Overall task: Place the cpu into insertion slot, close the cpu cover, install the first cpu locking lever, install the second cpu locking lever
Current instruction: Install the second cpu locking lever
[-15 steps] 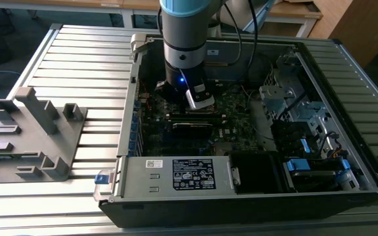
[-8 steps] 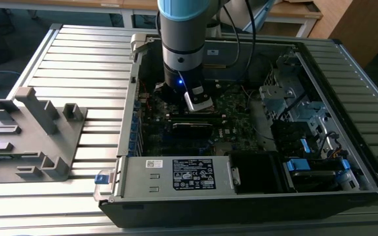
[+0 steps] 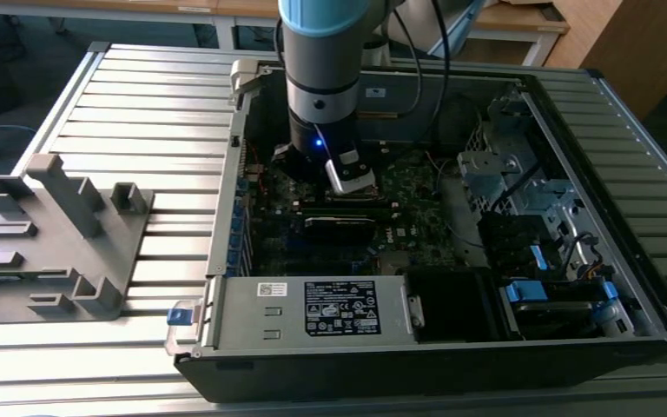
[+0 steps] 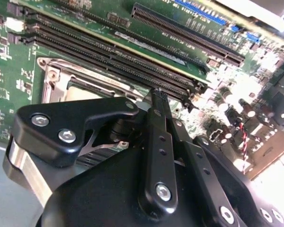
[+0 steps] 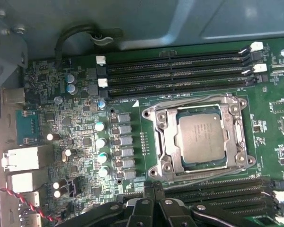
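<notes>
**Chip seated under the closed frame, hand drawn together above the board**

While the grey arm reaches down into the open black computer case (image 3: 450, 365) on the ribbed metal desk (image 3: 102, 78), the black hand (image 5: 154, 189) is seen low over the dark green motherboard (image 5: 75, 123), beside the socket. Its fingers (image 4: 156, 101) are brought together at their tips, and nothing is seen held between them.

The small flat square cpu with a dull silver-grey metal top (image 5: 201, 138) is seated in the square insertion slot with a metal rim (image 5: 154, 171). The thin square silver cpu cover (image 5: 166, 137) is laid flat over it, so that the chip's top is seen through the cut-out. Long black memory slots (image 5: 180, 71) are seen on either side of the socket. In the exterior view, a grey plastic fixture with upright blocks (image 3: 56, 234) is set on the desk, well apart from the case, towards the exterior view's left.
</notes>
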